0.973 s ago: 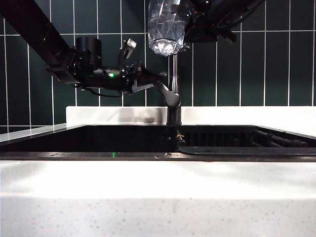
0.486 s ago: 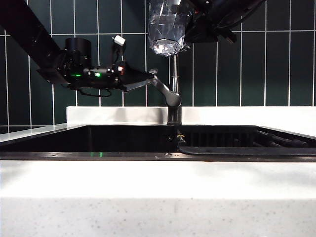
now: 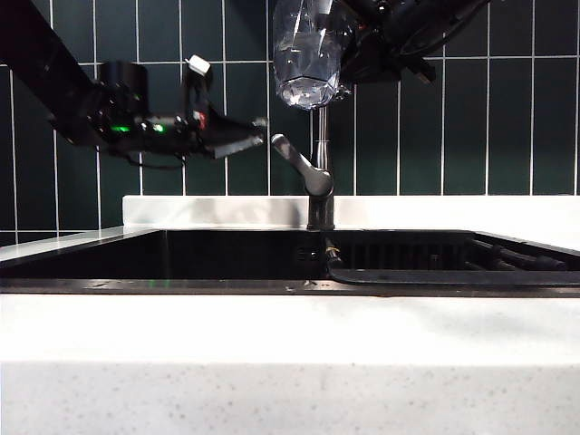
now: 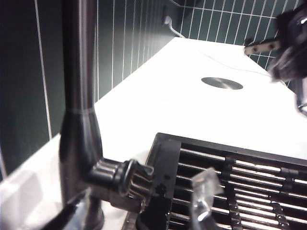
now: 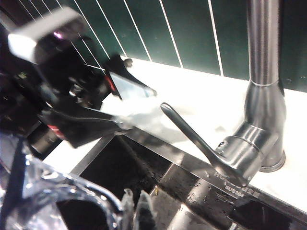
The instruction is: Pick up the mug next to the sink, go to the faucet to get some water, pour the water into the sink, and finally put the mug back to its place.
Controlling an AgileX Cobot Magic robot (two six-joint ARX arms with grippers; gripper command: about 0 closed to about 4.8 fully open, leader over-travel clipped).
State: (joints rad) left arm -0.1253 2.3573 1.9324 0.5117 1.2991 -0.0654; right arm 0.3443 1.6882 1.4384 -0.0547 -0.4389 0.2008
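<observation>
My right gripper (image 3: pixel 352 43) holds the clear faceted mug (image 3: pixel 306 50) high beside the top of the faucet (image 3: pixel 319 154). In the right wrist view its fingertips (image 5: pixel 142 211) are pinched shut on the mug (image 5: pixel 57 201). Water drops can be made out on the sink rim. My left gripper (image 3: pixel 258 131) hangs open just left of the grey lever (image 3: pixel 297 163), not touching it. The right wrist view shows the left gripper (image 5: pixel 141 109) with its jaws apart, short of the lever's tip (image 5: pixel 165 108). The black sink (image 3: pixel 227 256) lies below.
The sink's ribbed black section (image 4: pixel 249 177) is to the right of the faucet base. White counter (image 3: pixel 290 326) runs along the front, a white ledge (image 3: pixel 435 210) behind, then dark green tiles. A round metal disc (image 4: pixel 221 83) sits in the counter.
My left gripper has let go of the lever and drawn back left and slightly up, its wrist turning. The lever now stands steeper. The mug and the right arm stayed put.
</observation>
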